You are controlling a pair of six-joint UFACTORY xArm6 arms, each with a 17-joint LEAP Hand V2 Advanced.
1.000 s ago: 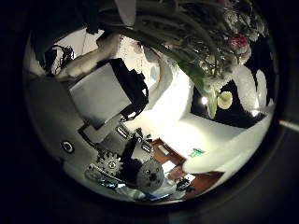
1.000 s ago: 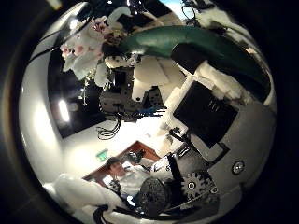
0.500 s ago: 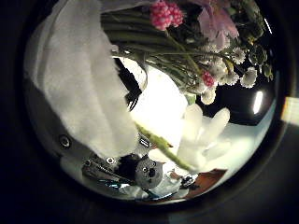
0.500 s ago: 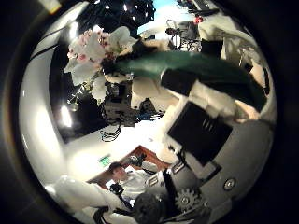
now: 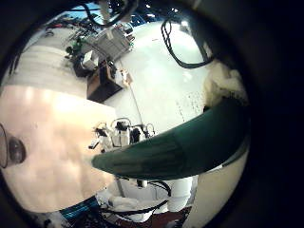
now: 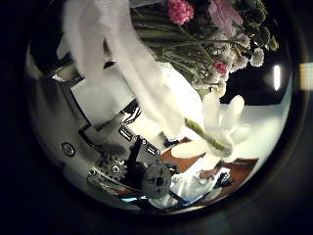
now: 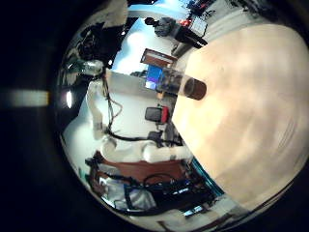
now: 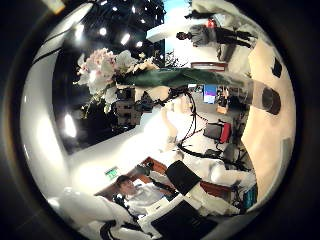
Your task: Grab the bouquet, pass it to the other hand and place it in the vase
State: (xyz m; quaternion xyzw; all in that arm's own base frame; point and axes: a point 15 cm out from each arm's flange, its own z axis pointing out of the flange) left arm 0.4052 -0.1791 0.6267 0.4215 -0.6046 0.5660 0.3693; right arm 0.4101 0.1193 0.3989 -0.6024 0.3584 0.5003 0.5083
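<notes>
The bouquet (image 8: pixel 105 70) of pale and pink flowers with a green stem wrap (image 8: pixel 190 75) shows in the right thumb side palm view, held up away from the right palm by the left hand (image 8: pixel 128 100) on its white arm. My right hand's fingers have drawn back from the stems and hold nothing. In the left thumb side palm view the flowers (image 6: pixel 196 39) and white petals (image 6: pixel 210 122) lie close over the left hand's own parts (image 6: pixel 108 108). The stem wrap (image 5: pixel 171 152) crosses the left little finger side palm view.
The pale wooden table (image 5: pixel 47 133) also shows in the left little finger side palm view. Room clutter lies beyond the table.
My right hand's fingers, curled by the green stems before, have moved down to the bottom of the right thumb side view, and the bouquet now sits farther from that palm. The flowers have shifted across the left thumb side view.
</notes>
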